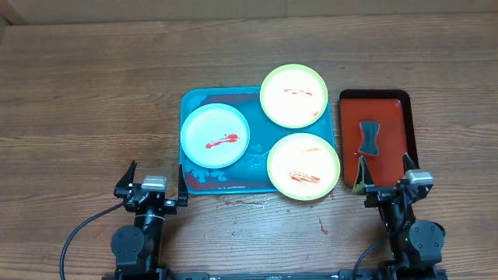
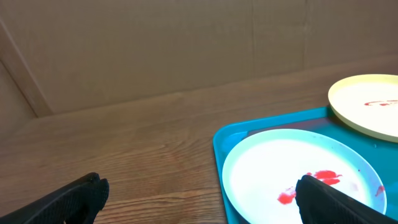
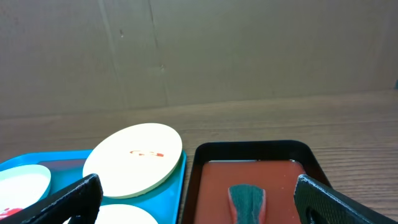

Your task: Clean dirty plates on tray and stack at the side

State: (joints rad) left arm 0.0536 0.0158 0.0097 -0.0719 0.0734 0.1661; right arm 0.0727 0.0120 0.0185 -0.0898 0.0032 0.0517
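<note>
Three round shallow plastic plates lie on the large turquoise-blue rectangular plastic tray (image 1: 204, 96) at the centre of the wooden tabletop (image 1: 78, 93). The pale blue-white plate (image 1: 215, 136) sits inside the left half of the tray and has a red sauce smear near its middle. The far yellow-green plate (image 1: 294, 96) overhangs the tray's far rim. The near yellow-green plate (image 1: 303, 166) overhangs the tray's near right corner. Both carry red streaks. The bare tray floor is wet and stained red. Red spots (image 1: 249, 204) mark the tabletop just near of the tray. Just right of the tray lies a smaller red tray with a black rim (image 1: 389, 105), holding a dark grey-green bow-shaped pad (image 1: 369, 138). The left tool (image 1: 156, 171) stands off the tray's near left corner, jaws spread wide and holding nothing. The right tool (image 1: 384, 173) stands at the near edge of the red tray, jaws likewise spread wide and empty.
</note>
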